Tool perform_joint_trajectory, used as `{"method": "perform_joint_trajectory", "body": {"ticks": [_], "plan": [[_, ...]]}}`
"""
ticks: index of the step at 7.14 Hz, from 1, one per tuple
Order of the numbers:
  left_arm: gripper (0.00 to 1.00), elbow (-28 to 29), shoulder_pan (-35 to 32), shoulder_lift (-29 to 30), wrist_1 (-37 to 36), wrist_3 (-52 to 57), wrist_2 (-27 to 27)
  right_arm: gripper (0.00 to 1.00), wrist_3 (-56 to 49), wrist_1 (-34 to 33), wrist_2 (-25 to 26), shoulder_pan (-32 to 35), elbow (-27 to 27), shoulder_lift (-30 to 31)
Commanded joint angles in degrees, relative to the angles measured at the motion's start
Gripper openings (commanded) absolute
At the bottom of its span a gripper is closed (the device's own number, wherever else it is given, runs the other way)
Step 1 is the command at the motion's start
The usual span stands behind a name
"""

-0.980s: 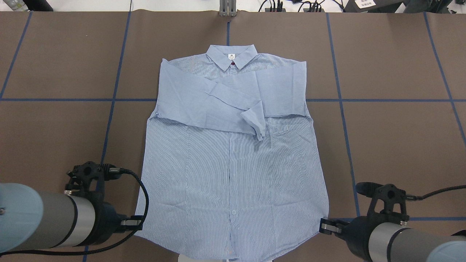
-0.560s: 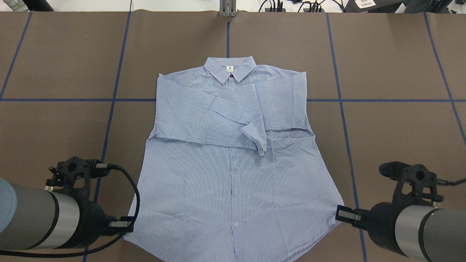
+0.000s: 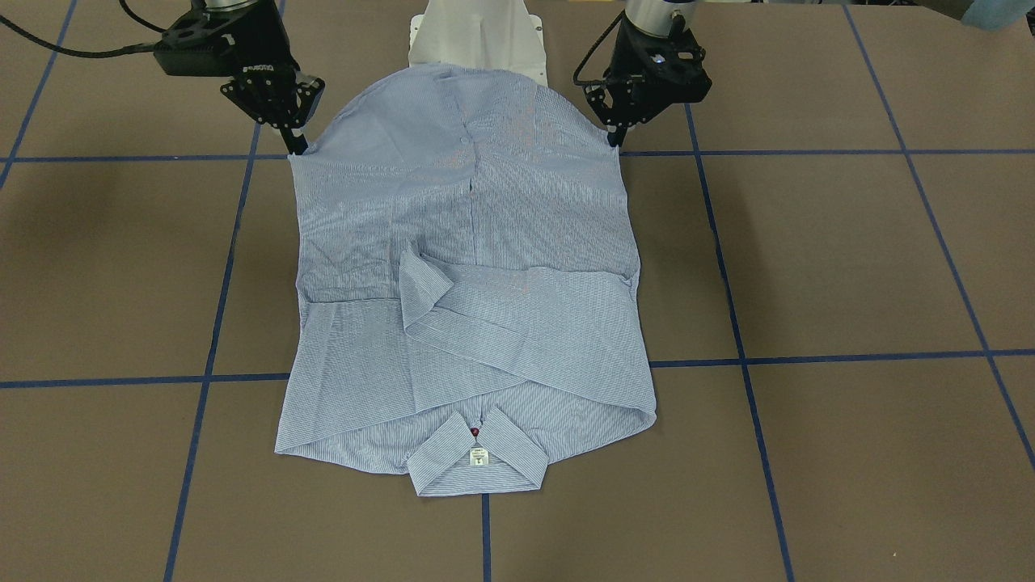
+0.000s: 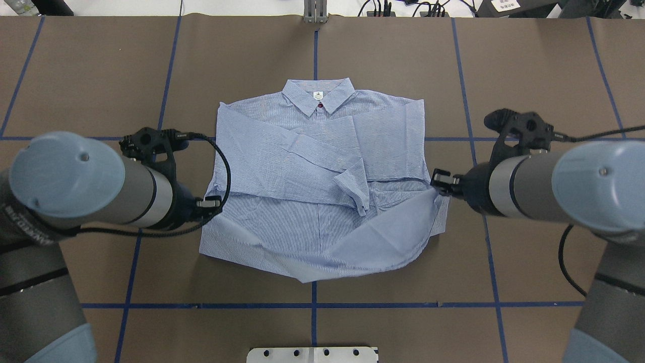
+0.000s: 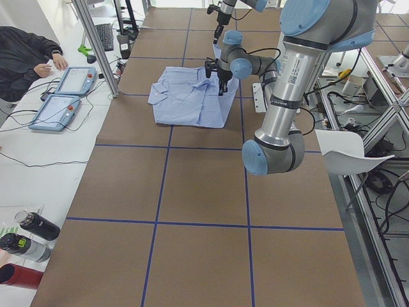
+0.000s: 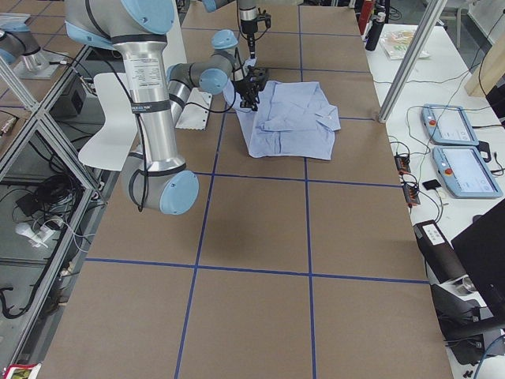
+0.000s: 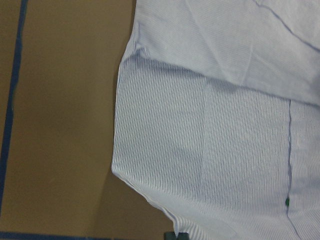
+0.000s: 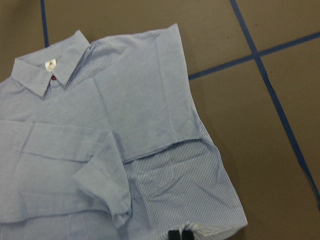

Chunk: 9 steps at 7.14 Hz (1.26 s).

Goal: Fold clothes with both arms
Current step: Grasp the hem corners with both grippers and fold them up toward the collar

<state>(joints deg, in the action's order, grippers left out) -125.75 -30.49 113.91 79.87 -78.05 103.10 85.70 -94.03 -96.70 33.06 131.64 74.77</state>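
Note:
The light-blue striped shirt (image 4: 322,146) lies front-up on the brown table, collar (image 4: 318,95) at the far side, both sleeves folded across the chest. My left gripper (image 4: 213,203) is shut on the left hem corner. My right gripper (image 4: 436,182) is shut on the right hem corner. Both hold the hem raised over the shirt's lower half, so the lower part curls over and shows its plain inside (image 4: 383,237). In the front-facing view the left gripper (image 3: 613,139) and right gripper (image 3: 296,145) hold the hem up, the cloth sagging between them. The right wrist view shows shut fingertips (image 8: 178,234) on cloth.
Blue tape lines (image 4: 312,305) grid the brown table. The white base plate (image 4: 312,354) sits at the near edge, a metal post (image 4: 315,12) at the far edge. An operator (image 5: 25,54) with two tablets (image 5: 64,96) sits beyond the far side; bottles (image 5: 32,227) stand nearby.
Both grippers have risen and moved away from the robot toward the collar, carrying the hem corners. The lower half of the shirt now curls over itself instead of lying flat.

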Motion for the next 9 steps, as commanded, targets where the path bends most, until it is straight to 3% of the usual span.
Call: {"method": "perform_joint_trajectory", "body": {"ticks": [1, 3, 6, 7, 9], "plan": [[0.00, 4.80, -6.23, 4.37, 0.46, 1.59, -1.67, 0.00, -6.74, 0.34, -2.54, 8.58, -8.82, -6.54], [0.00, 11.63, -7.82, 7.89, 1.86, 4.73, -7.37, 0.00, -10.20, 0.87, -1.40, 10.10, -18.39, -11.46], [0.00, 17.44, -11.70, 9.23, 8.43, 9.76, -7.39, 0.00, -12.56, 0.78, -1.21, 12.47, -21.40, -14.30], [0.00, 24.69, -11.70, 9.31, 15.34, 10.20, -7.47, 0.00, -14.05, 1.39, -1.21, 12.38, -27.60, -15.52], [0.00, 41.39, -11.70, 9.49, 33.25, 13.10, -8.00, 0.00, -15.03, 15.64, -1.21, 12.30, -43.33, -16.58]]}}
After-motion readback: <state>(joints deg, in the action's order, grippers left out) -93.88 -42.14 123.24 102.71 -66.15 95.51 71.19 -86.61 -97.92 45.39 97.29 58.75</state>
